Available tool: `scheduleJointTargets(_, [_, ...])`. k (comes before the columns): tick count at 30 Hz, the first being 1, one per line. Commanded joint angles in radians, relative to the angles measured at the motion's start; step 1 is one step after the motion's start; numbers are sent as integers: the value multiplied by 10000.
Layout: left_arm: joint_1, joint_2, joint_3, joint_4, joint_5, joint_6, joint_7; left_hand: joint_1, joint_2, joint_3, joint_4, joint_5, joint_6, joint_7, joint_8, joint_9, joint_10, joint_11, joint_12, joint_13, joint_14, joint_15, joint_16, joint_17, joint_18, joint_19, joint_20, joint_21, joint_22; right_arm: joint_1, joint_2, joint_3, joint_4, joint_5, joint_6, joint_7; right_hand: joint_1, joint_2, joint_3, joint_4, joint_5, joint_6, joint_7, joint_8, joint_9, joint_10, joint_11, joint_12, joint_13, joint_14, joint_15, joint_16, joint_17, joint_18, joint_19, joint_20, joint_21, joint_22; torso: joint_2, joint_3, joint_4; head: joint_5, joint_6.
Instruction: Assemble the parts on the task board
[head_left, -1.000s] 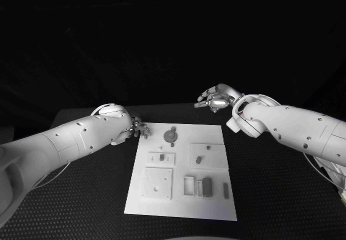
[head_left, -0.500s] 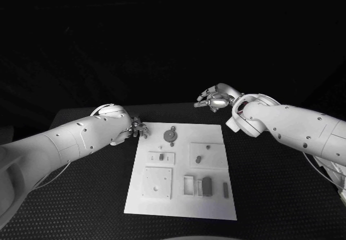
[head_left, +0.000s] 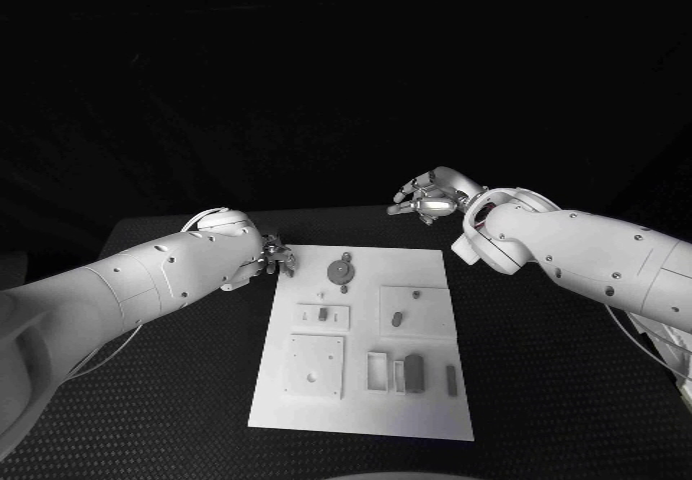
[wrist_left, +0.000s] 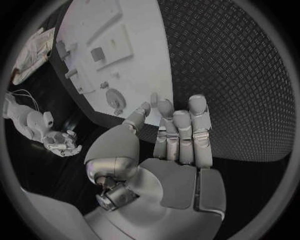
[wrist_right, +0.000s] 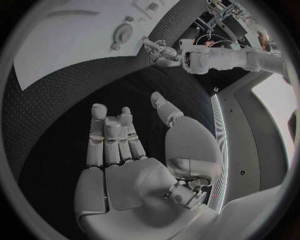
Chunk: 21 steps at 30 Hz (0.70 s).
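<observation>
The task board (head_left: 365, 335) lies in the middle of my black table (head_left: 562, 380), long side running away from me, with its parts still spread over it: a round geared piece (head_left: 342, 269) near the far edge, small pegs in the square plates at mid-board, and darker blocks (head_left: 414, 372) in the tray nearest me. Nothing looks joined yet, so I judge the assembly hardly begun. My left hand (head_left: 274, 258) is down at the board's far-left corner, fingers loosely apart and holding nothing; the wrist view confirms an empty palm (wrist_left: 178, 150). It sits close to the geared piece, probably to grasp the small peg between its thumb and forefinger first. My right hand (head_left: 428, 200) hangs beyond the far edge, well above the table, fingers spread and empty (wrist_right: 125, 150), likely parked clear so it blocks nothing.
</observation>
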Motion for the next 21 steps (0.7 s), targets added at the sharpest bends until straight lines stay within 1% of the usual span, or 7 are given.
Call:
scheduleJointTargets(1, [-5,28,1,6,173,33,91,121,38,24,-33,10,31,25,43,-18,33,-50,56,-21,38,-32,39,5,383,80,-2,56,212,-2,8,5,7,-11,124,40,-51,32,3,44,30,-14,56,-52,-11,-43,7,47,-12,-69,15,41,-13,110,-18,18,-56,114,2,-2,9,-5,-15])
scheduleJointTargets(6, [-7,29,1,6,187,56,105,386,130,17,-46,3,28,23,69,-40,43,-51,77,-43,46,-34,49,2,376,77,-8,79,217,-2,12,5,12,-11,133,41,-51,33,3,44,31,-14,56,-52,-11,-43,7,48,-13,-69,15,42,-14,110,-18,19,-56,115,-2,-2,14,-1,-18])
scheduleJointTargets(17, [-8,-5,2,65,350,127,124,1154,162,-16,-47,-6,134,-13,200,-76,104,-83,147,-95,95,-65,86,-4,366,101,-31,157,218,-2,7,5,12,-11,134,42,-56,37,2,47,30,-13,56,-51,-11,-43,7,50,-15,-70,15,44,-15,110,-18,20,-56,115,-5,2,0,-4,-46])
scheduleJointTargets(18, [-8,-6,2,69,387,131,125,1424,-83,266,104,-700,177,-75,239,-72,128,-55,154,-111,116,-79,91,-7,369,134,-37,164,200,-2,7,5,13,-11,135,44,-57,36,1,47,30,-13,56,-51,-11,-44,7,50,-15,-70,15,44,-16,110,-18,20,-56,115,-3,3,5,-8,-51])
scheduleJointTargets(19, [-8,-7,3,71,443,127,124,1650,-131,634,194,-1160,210,-53,264,-66,144,-122,153,-123,128,-58,89,-11,384,159,-42,154,180,-2,6,5,12,-11,135,45,-57,37,1,47,30,-13,56,-51,-11,-44,7,51,-15,-70,15,44,-16,110,-18,20,-56,115,-1,2,5,-11,-54])
scheduleJointTargets(20, [-8,-8,3,71,491,117,124,1775,-346,1044,409,-1135,232,-37,288,-73,176,-118,157,-143,159,-93,92,-18,356,214,-25,161,171,-2,5,5,12,-11,135,44,-57,36,1,47,30,-13,56,-51,-11,-44,7,51,-16,-70,15,44,-16,110,-18,20,-56,115,-1,3,7,-12,-58])
scheduleJointTargets(21, [-8,-15,4,74,520,115,124,1824,-475,1272,525,-1120,232,-36,306,-78,196,-116,166,-158,179,-92,96,-22,342,240,-28,175,181,-2,4,5,11,-11,134,45,-58,36,1,48,30,-13,56,-50,-11,-44,7,51,-16,-70,15,44,-16,110,-18,20,-56,115,-1,3,7,-12,-58])
